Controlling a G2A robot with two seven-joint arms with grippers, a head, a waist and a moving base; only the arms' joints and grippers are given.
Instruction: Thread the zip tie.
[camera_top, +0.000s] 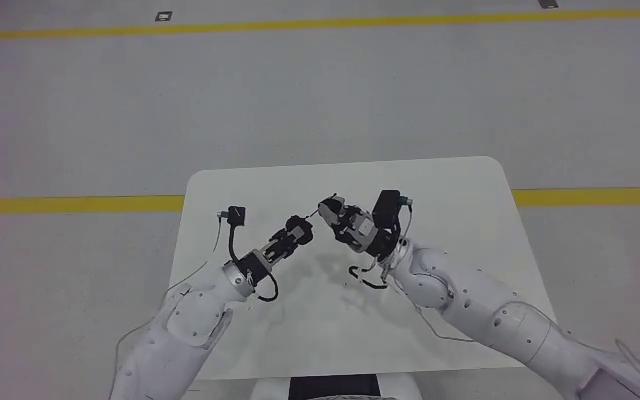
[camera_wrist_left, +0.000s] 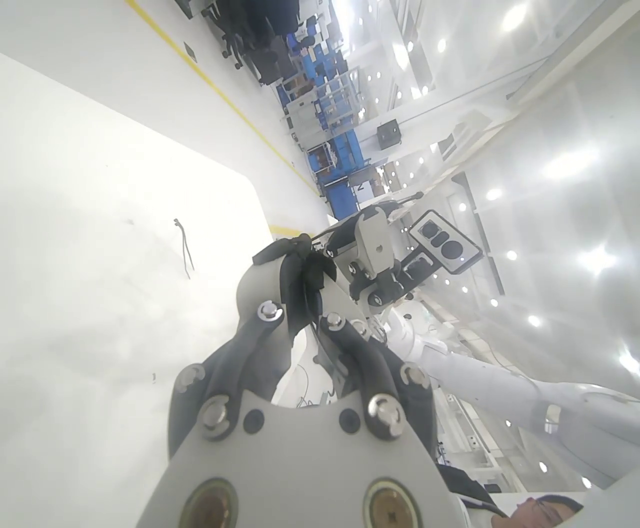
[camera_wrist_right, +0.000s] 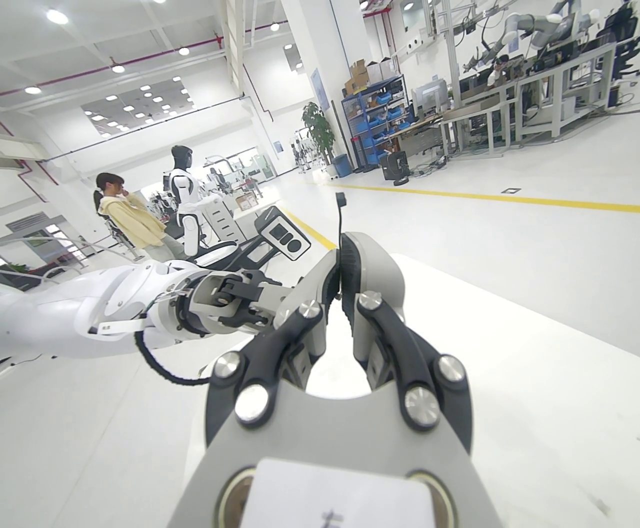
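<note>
Both arms meet in the air above the white table (camera_top: 450, 190). My right gripper (camera_wrist_right: 341, 252) is shut on a thin black zip tie (camera_wrist_right: 340, 215), whose square head stands above the fingertips. In the top view the right gripper (camera_top: 333, 210) faces my left gripper (camera_top: 298, 230), a short gap apart. My left gripper (camera_wrist_left: 300, 247) has its black pads pressed together. A thin black strap (camera_wrist_left: 325, 231) runs from its tips to the right gripper (camera_wrist_left: 370, 250) just beyond. How the strap sits between the left pads is hidden.
A second black zip tie (camera_wrist_left: 186, 247) lies loose on the table, off to the side of the left gripper. The table has rounded corners, with grey floor and yellow lines (camera_top: 320, 22) around it.
</note>
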